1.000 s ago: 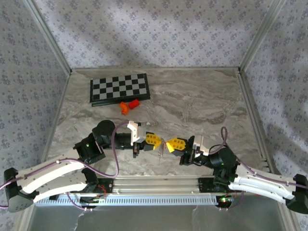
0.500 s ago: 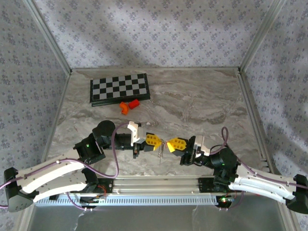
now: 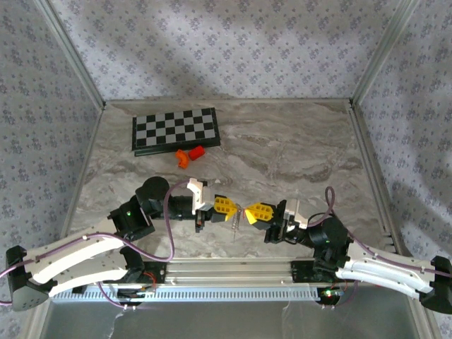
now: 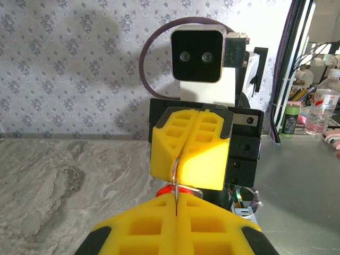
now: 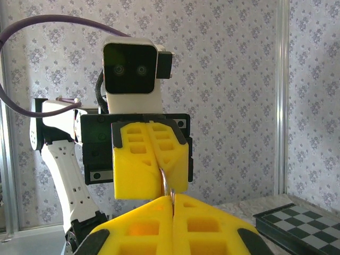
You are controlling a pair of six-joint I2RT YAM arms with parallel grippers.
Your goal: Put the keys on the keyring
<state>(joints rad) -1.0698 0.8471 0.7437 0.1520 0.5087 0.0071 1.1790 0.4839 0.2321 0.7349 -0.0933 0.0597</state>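
Position: left gripper and right gripper nose to nose, both clenched on silver wire running seam to seam between them, red tag just below.

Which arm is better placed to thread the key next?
Probably left: the left claw and right claw are shut tip to tip on thin silver metal, but the red tag shows below the right one, seemingly the steadying side.
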